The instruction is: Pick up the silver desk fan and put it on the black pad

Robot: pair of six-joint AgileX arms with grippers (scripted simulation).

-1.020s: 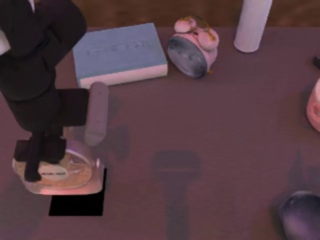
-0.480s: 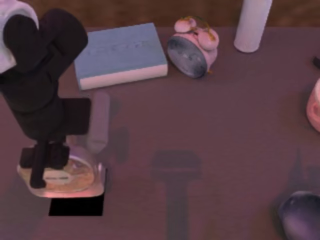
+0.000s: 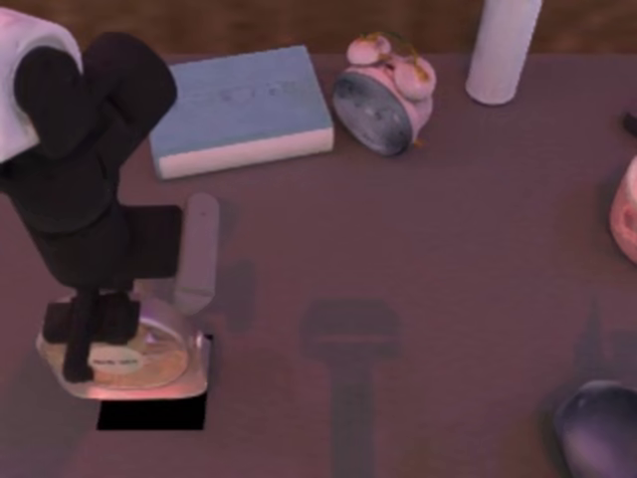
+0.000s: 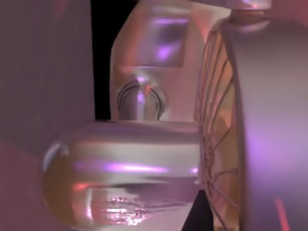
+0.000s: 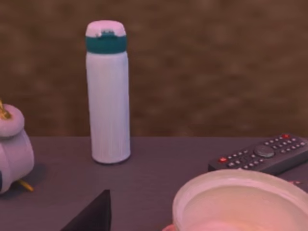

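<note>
The silver desk fan [image 3: 139, 363] is at the front left, its ring and blocky base overlapping the back edge of the black pad [image 3: 149, 413]. Its cylindrical hub [image 3: 196, 254] sticks out toward the back. My left gripper [image 3: 92, 334] reaches down from above and is shut on the fan's ring. In the left wrist view the fan's hub [image 4: 120, 168], ring [image 4: 269, 120] and base [image 4: 154, 62] fill the picture, with a strip of the black pad [image 4: 102, 57] behind them. I cannot tell whether the fan touches the pad. My right gripper [image 5: 98, 216] is parked at the right, outside the top view.
A blue book [image 3: 239, 105], a pink alarm clock [image 3: 383, 95] and a white bottle [image 3: 503, 45] stand along the back. A pink bowl [image 3: 627, 209] sits at the right edge, beside a remote [image 5: 262, 154]. A dark purple rounded object [image 3: 597, 428] lies front right.
My left gripper has carried the fan toward the front edge and slightly right, so it now covers more of the black pad. The right arm has not moved.
</note>
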